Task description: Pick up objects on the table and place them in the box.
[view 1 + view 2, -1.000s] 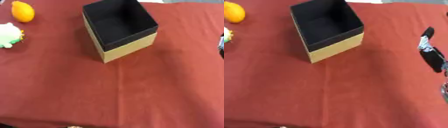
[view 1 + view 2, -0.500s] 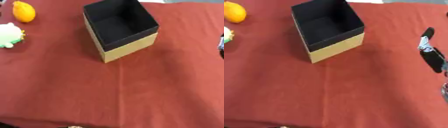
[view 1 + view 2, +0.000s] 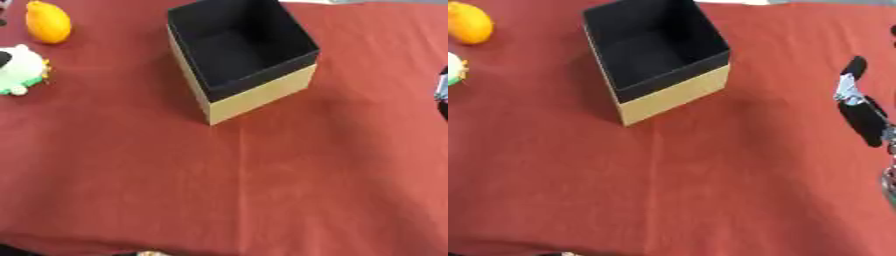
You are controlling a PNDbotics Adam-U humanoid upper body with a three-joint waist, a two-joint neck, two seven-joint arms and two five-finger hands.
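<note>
An open box (image 3: 261, 98) with tan outer walls and a black inside stands tilted at the upper middle of the red table, and nothing shows inside it. A yellow-orange fruit (image 3: 47, 23) lies at the far left top. Just below it sits a white and green plush toy (image 3: 19, 70), cut off by the left edge. My right hand (image 3: 861, 114) shows at the right edge, well to the right of the box, open with a finger pointing up and holding nothing. My left hand just shows at the left edge.
The red cloth (image 3: 227, 190) covers the whole table. A broad bare stretch of it lies between the box and the near edge. A small tan shape (image 3: 149, 253) peeks in at the bottom edge.
</note>
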